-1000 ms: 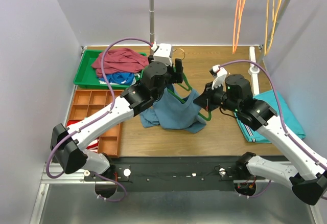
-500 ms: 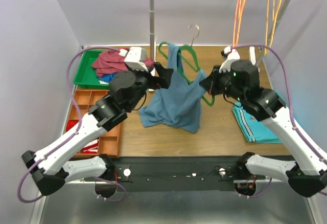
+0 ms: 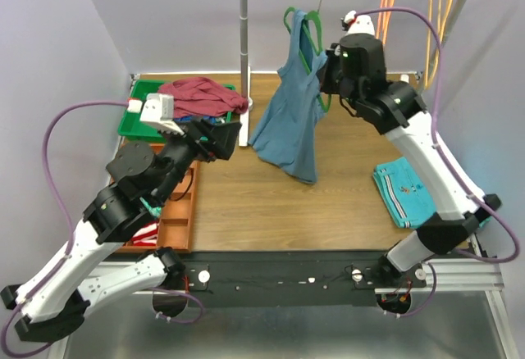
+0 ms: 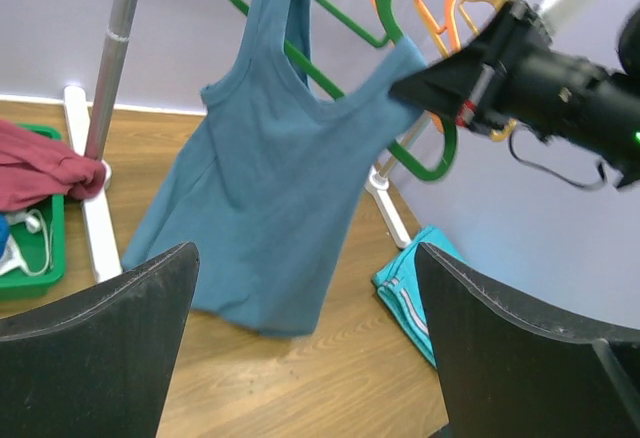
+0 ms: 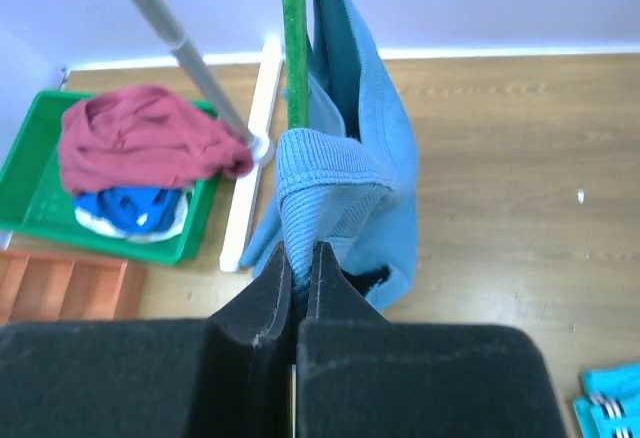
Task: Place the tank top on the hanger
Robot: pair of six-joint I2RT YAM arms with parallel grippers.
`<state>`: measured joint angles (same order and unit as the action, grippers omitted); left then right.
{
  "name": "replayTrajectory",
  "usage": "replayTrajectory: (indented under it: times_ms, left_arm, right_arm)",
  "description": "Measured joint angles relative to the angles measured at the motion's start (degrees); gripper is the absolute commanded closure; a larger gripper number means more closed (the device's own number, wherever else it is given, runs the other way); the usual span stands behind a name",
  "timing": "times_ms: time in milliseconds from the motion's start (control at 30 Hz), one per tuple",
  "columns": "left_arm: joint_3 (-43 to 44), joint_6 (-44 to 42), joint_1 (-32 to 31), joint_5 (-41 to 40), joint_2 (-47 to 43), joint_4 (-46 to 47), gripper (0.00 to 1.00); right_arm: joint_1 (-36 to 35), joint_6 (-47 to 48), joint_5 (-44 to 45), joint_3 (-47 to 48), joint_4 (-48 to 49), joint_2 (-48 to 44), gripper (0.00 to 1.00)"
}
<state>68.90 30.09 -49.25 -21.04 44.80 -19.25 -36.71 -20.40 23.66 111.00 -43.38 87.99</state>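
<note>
Right of the pole (image 3: 244,39), above a wooden bench (image 3: 246,203) boxed in by lavender walls (image 3: 164,15), the tank top (image 3: 291,109) hangs on the hanger (image 5: 292,48), lifted clear of the wood. Right claw (image 5: 300,256) clamped tight on the hanger's end, shoulder fabric bunched at its tips. Hanger's lower bar partly hidden behind cloth. Left claw (image 3: 228,139) gapes wide, holding nothing, high and just left of the pole, well apart from the top.

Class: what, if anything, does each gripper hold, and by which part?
The right gripper pinches the tank top at a shoulder strap, together with the green hanger. The left gripper is open, empty.
</note>
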Motion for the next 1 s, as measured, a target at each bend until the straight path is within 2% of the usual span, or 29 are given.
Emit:
replayTrajectory:
  times_ms: [267,567,1000]
  left_arm:
    - [-0.6,-0.4,0.0,-0.1,-4.5,-5.5,0.04]
    - [-1.5,-1.0,0.0,-0.1,-5.4,-7.1,0.04]
    - [-1.7,-1.1,0.0,0.0,-5.4,-7.1,0.04]
  right_arm:
    - [0.0,2.4,1.8,12.0,0.5,9.6,0.99]
    - [0.0,3.7,1.8,17.1,2.5,10.8,0.99]
    - [0.0,5.0,2.5,24.2,5.4,22.1,0.99]
